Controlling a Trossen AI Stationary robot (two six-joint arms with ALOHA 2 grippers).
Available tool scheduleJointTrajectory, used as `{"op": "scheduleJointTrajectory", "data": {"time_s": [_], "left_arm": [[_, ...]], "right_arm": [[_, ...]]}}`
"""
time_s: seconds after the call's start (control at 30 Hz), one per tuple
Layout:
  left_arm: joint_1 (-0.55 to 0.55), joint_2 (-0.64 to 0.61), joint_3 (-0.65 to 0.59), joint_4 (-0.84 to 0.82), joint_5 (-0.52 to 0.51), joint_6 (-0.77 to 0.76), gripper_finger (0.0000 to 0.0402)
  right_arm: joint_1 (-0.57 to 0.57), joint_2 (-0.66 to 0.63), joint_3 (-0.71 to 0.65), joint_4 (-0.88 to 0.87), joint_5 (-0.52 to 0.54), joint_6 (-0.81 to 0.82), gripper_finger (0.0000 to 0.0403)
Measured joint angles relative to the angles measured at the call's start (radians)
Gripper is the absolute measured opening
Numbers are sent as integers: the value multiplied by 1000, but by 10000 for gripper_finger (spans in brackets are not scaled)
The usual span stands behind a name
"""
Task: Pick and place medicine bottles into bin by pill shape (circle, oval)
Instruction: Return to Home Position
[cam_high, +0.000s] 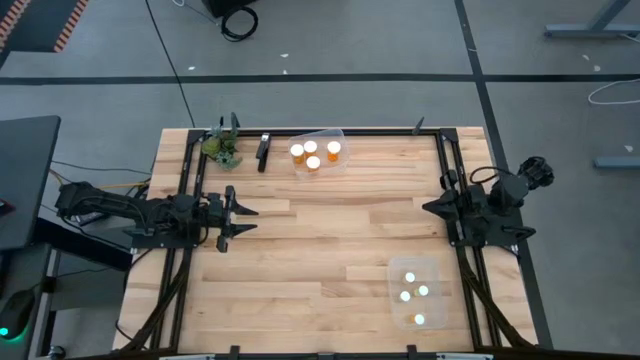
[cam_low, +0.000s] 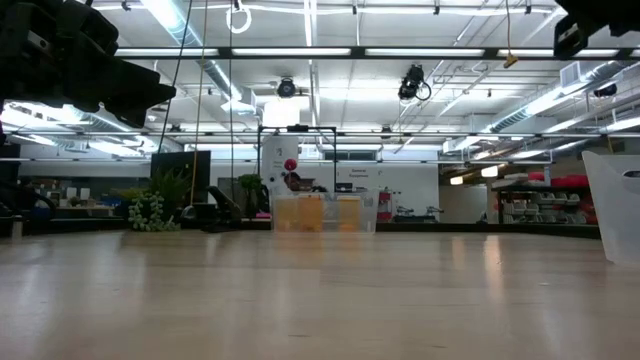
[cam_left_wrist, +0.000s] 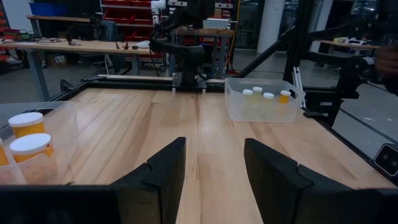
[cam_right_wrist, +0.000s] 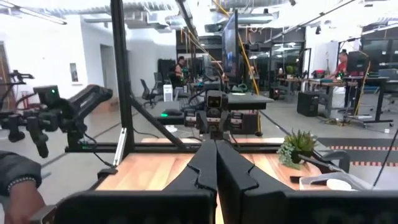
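Several orange-bodied, white-capped bottles (cam_high: 316, 154) stand in a clear bin (cam_high: 322, 136) at the table's far middle; two show in the left wrist view (cam_left_wrist: 28, 149). Several small pale bottles (cam_high: 414, 292) stand in a second clear bin (cam_high: 430, 265) at the near right, which also shows in the left wrist view (cam_left_wrist: 261, 102). My left gripper (cam_high: 243, 220) is open and empty at the table's left side. My right gripper (cam_high: 428, 207) is shut and empty at the right side, its fingers together in the right wrist view (cam_right_wrist: 216, 165).
A small green plant (cam_high: 222, 148) and a dark tool (cam_high: 263, 151) lie at the far left of the table. Black frame rails (cam_high: 447, 165) run along the left and right sides. A person's hand and sleeve (cam_right_wrist: 15, 186) show at the near left in the right wrist view.
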Motion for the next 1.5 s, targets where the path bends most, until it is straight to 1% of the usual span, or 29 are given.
{"op": "scheduleJointTrajectory", "data": {"time_s": [0.1,0.23,0.33,0.43,0.63,0.77,0.87,0.97,1.17,1.23,1.3,1.5], "left_arm": [[0,0,0,0,0,0,172],[0,0,0,2,0,0,172],[0,0,0,1,0,0,172],[0,0,0,0,0,0,172],[0,0,0,0,0,0,172],[0,0,0,0,0,0,172],[0,0,0,0,0,0,172],[0,0,0,0,0,0,172],[0,0,0,0,0,0,172],[0,0,0,0,0,0,172],[0,0,0,0,0,0,172],[0,0,0,0,0,0,172]], "right_arm": [[-11,1,-24,21,0,-1,7],[-55,1,-85,124,-2,-41,7],[-113,1,-131,217,-18,-59,7],[-194,1,-175,258,-98,-47,7],[-393,1,-253,310,-229,93,7],[-518,9,-261,308,-319,187,7],[-579,10,-261,309,-373,228,7],[-602,10,-261,266,-378,236,7],[-603,12,-260,117,-379,156,7],[-603,23,-257,116,-379,80,7],[-603,30,-255,112,-378,43,7],[-602,33,-249,112,-375,76,7]]}}
